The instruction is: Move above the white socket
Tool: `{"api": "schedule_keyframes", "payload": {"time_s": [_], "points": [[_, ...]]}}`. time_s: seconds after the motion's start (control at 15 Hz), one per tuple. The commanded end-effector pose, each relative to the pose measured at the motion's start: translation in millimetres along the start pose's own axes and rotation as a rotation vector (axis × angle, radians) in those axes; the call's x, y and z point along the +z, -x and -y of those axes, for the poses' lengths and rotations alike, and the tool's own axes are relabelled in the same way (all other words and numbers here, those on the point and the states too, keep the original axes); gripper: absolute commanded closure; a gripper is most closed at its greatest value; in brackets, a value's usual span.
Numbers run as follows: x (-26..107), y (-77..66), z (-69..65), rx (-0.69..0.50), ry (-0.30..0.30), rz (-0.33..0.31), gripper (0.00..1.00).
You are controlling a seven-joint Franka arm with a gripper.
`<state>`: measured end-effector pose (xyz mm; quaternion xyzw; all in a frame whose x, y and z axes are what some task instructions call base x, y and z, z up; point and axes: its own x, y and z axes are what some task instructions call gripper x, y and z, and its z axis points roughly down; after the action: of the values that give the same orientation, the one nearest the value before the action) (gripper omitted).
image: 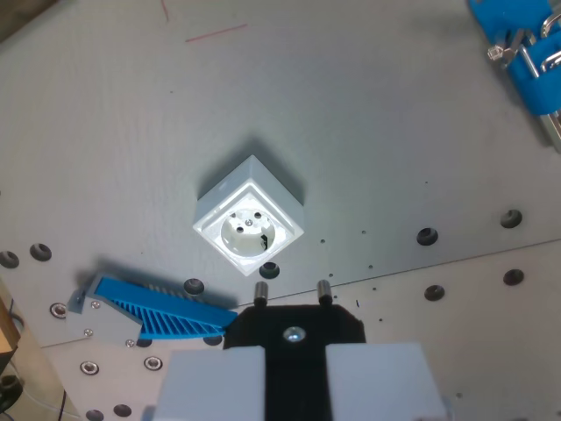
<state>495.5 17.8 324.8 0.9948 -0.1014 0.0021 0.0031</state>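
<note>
Item: white socket (250, 224) — mid-table, corner-on, recess facing up to receive pins. Gripper (294, 373) — clamped on black plug (294, 326), prongs forward, just short of the socket. Blue ribbed part (162, 311) lies beside the plug, clear of the approach.

We see the gripper (294, 377) at the bottom edge: two pale grey, boxy fingers (210, 386) flanking a black centre piece, a single silver screw (294, 334) set in the black just ahead of them, and two short metal pins (260, 292) poking out further forward
</note>
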Motion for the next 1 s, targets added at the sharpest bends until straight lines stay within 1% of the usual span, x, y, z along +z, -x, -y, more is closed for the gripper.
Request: {"api": "schedule_keyframes", "payload": {"time_s": [0.07, 0.6, 1.0], "points": [[0.1, 0.1, -0.1, 0.001, 0.000, 0.000, 1.00], [2.0, 1.1, 0.2, -0.020, -0.001, -0.001, 1.00], [11.2, 5.9, 1.0, -0.084, -0.007, -0.021, 1.00]]}}
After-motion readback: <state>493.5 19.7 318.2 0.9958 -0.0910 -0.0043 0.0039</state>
